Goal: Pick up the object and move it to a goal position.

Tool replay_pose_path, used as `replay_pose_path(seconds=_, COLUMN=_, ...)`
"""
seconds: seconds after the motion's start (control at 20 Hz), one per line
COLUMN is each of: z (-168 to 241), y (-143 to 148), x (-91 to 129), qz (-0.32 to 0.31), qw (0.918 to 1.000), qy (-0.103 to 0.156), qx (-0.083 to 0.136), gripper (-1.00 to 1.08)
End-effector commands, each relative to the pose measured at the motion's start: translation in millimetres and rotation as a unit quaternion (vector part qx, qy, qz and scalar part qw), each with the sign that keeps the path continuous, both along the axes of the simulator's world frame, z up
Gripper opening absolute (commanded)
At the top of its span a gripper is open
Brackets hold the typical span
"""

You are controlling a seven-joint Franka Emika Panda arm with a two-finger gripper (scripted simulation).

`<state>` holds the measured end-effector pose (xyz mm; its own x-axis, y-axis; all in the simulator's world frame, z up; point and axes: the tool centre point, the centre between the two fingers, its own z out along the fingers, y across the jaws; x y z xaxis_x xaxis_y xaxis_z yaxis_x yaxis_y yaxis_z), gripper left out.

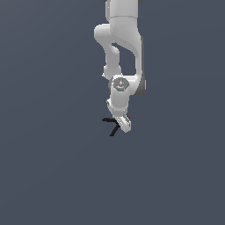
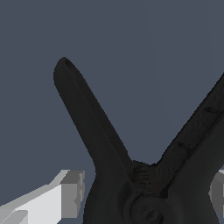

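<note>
Open slate surface on every side; the only crowding is at the gripper itself.

In the exterior view the flat grey ground (image 1: 48, 176) lies bare across the left, right and lower frame, so passage is free there (the white arm (image 1: 121, 48) fills only the upper centre). Directly at the gripper (image 1: 124, 123) sits the black clamp (image 1: 113, 125). In the wrist view its splayed handles (image 2: 92, 131) fill the space between the pale fingers (image 2: 65, 194), with open ground beyond.

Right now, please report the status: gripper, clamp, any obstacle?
Gripper down at clamp, fingers on both sides; closure unclear. Nothing else in view.
</note>
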<state>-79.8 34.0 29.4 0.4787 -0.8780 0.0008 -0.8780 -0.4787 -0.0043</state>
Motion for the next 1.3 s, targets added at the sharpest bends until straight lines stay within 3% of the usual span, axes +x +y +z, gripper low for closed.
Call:
replay_pose_path(seconds=0.0, z=8.6, y=-6.3, x=0.7, qz=0.000, qw=1.0000, qy=-0.001, qx=0.000, gripper=-1.00)
replay_pose_path(seconds=0.45, z=66.0, y=-51.0, x=-0.4, qz=-0.001, qw=1.0000, qy=0.000, qx=0.001, gripper=-1.00)
replay_pose_path(seconds=1.25, z=224.3, y=-173.5, x=-0.1, qz=-0.002, qw=1.0000, qy=0.001, qx=0.000, gripper=-1.00)
